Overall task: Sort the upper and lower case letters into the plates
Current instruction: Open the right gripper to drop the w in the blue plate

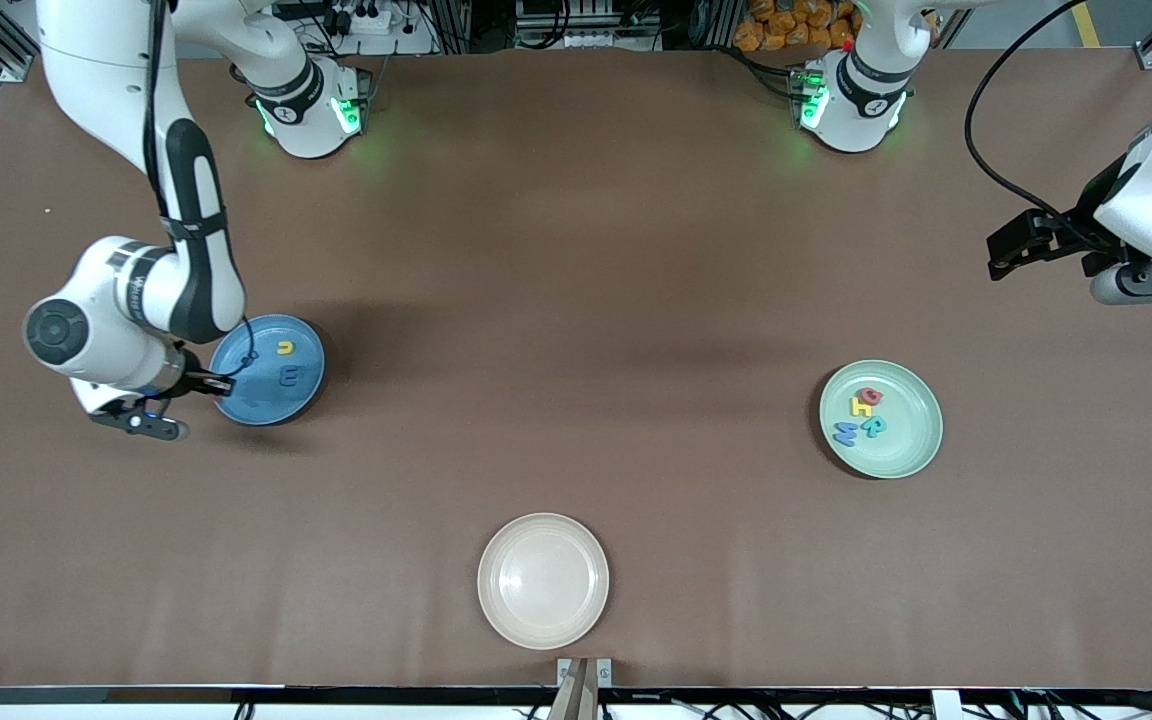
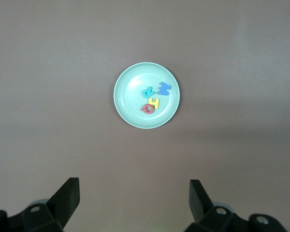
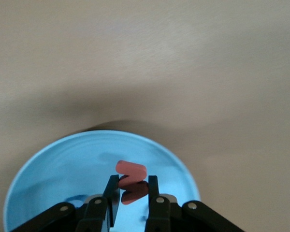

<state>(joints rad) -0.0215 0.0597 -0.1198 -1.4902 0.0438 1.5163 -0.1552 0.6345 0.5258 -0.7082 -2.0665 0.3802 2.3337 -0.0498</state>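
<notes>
The right gripper (image 3: 131, 193) pinches a red letter (image 3: 131, 170) over the blue plate (image 1: 241, 400) for lowercase, while the left gripper (image 2: 134, 198) waits wide open and empty.

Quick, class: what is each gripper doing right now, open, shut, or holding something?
Left gripper: open, holding nothing, waiting at the left arm's end of the table.
Right gripper: shut on a red letter over the blue plate.

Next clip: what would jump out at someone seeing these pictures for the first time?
The right tool, low over the blue plate at the right arm's end of the table, pinches a red letter. The pale green plate toward the left arm's end holds four clustered letters, and a bare cream-white plate sits nearest the front camera. The left tool waits open, high above the table.
</notes>
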